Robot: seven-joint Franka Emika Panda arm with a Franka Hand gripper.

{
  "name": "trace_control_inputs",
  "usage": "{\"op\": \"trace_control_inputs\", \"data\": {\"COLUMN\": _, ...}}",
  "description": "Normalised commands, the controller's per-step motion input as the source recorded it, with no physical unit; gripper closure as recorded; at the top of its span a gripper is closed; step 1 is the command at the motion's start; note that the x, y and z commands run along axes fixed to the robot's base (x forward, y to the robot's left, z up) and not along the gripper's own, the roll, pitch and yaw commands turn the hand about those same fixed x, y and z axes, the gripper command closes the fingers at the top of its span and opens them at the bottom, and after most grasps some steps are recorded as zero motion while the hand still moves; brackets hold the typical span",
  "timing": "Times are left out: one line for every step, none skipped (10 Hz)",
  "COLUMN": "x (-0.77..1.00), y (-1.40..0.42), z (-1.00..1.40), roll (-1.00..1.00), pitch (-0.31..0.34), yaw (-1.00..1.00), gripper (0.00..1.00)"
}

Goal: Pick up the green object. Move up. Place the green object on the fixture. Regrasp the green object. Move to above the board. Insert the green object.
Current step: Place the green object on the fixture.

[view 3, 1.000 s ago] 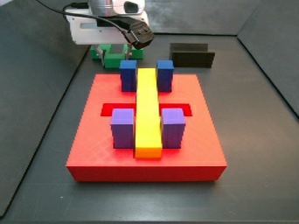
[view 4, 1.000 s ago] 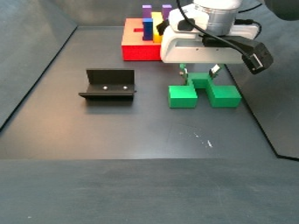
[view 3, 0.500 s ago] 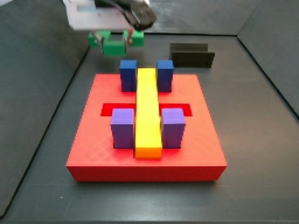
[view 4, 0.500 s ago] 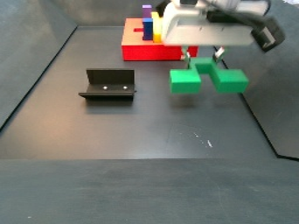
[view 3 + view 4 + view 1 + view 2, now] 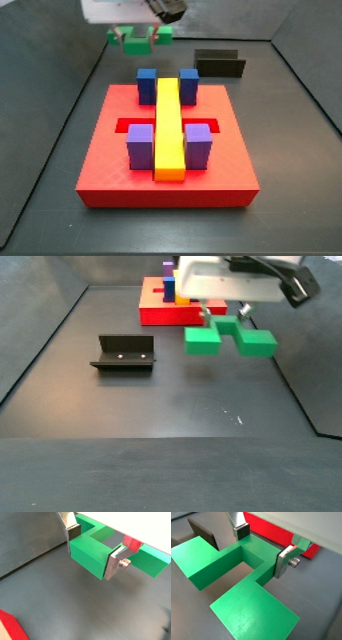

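Now the green object point(image 5: 229, 337) is off the floor and higher than it was half a second ago, when it hung just above the dark surface; a second ago it was resting there. The gripper point(image 5: 230, 308) has carried it upward, and its shadow on the floor below shows clear air beneath it. I judge that the pick-up is done and the "move up" step is under way, with the trip to the fixture point(image 5: 123, 354) coming next.

The gripper point(image 5: 264, 549) is closed on the green object point(image 5: 234, 577): in both wrist views the silver fingers point(image 5: 114, 564) press on either side of the bridge section between its two blocky legs, and the block point(image 5: 110, 553) hangs level between them.

In a side view the fixture sits toward the left edge of the floor, well apart from the lifted piece, with bare floor between them and nothing in the way. The board point(image 5: 163, 311) lies near the far edge, just behind the gripper. In a side view the board point(image 5: 167, 160) carries the yellow bar point(image 5: 168, 125) along its middle, blue blocks point(image 5: 147, 84) at the far end and purple blocks point(image 5: 142, 145) at the near end. The fixture point(image 5: 221, 62) stands beyond the board's far right corner, and the green object point(image 5: 139, 39) hangs beyond its far left corner. The board is close enough that a sideways move should keep its height.
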Motion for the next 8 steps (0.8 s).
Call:
{"op": "trace_control_inputs", "data": {"x": 0.97, "y": 0.00, "z": 0.48, "roll": -0.43, "pitch": 0.071, "yaw": -0.25, "gripper": 1.00}}
{"op": "trace_control_inputs", "data": {"x": 1.00, "y": 0.00, "z": 0.43, "roll": -0.34, "pitch": 0.097, "yaw": -0.13, "gripper": 1.00}}
{"op": "trace_control_inputs", "data": {"x": 1.00, "y": -0.07, "z": 0.34, "roll": -0.24, "pitch": 0.106, "yaw": -0.04, "gripper": 1.00}}
{"op": "trace_control_inputs", "data": {"x": 1.00, "y": -0.07, "z": 0.25, "roll": -0.19, "pitch": 0.094, "yaw": -0.02, "gripper": 1.00}}
{"op": "trace_control_inputs", "data": {"x": 1.00, "y": -0.10, "z": 0.08, "roll": -0.11, "pitch": 0.037, "yaw": -0.01, "gripper": 1.00}}
{"op": "trace_control_inputs", "data": {"x": 1.00, "y": -0.10, "z": 0.01, "roll": -0.09, "pitch": 0.000, "yaw": -0.02, "gripper": 1.00}}
{"op": "trace_control_inputs", "data": {"x": 1.00, "y": -0.11, "z": 0.00, "roll": -0.08, "pitch": 0.000, "yaw": -0.02, "gripper": 1.00}}
{"op": "trace_control_inputs", "data": {"x": 1.00, "y": -0.13, "z": 0.00, "roll": -0.07, "pitch": 0.000, "yaw": 0.00, "gripper": 1.00}}
